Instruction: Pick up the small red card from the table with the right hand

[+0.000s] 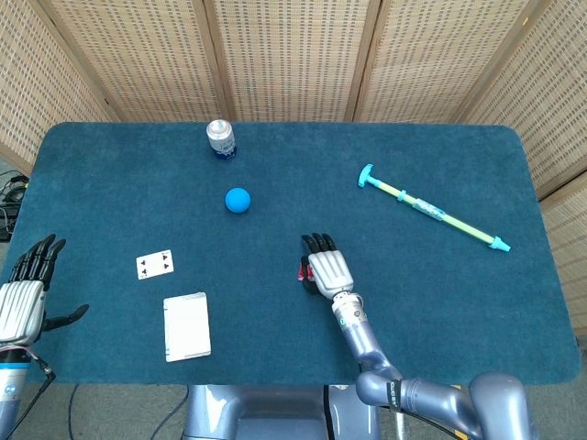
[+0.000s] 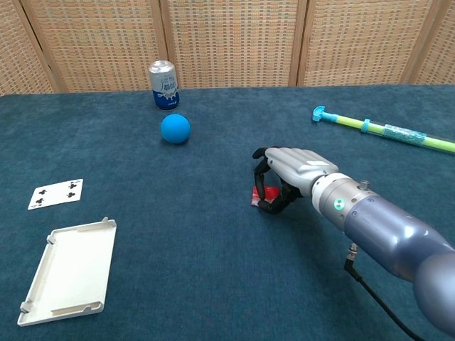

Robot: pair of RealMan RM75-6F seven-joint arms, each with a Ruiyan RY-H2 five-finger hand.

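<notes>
Right hand (image 2: 284, 177) fingers curl around red card (image 2: 257, 196).

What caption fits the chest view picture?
Right hand curled over the small red card on the table.

The right hand (image 2: 288, 177) hides most of the red card (image 2: 257, 197).

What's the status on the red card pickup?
Right hand curled around the red card, card low at the table. Left hand open, idle at the table edge. Nothing in the way.
</notes>
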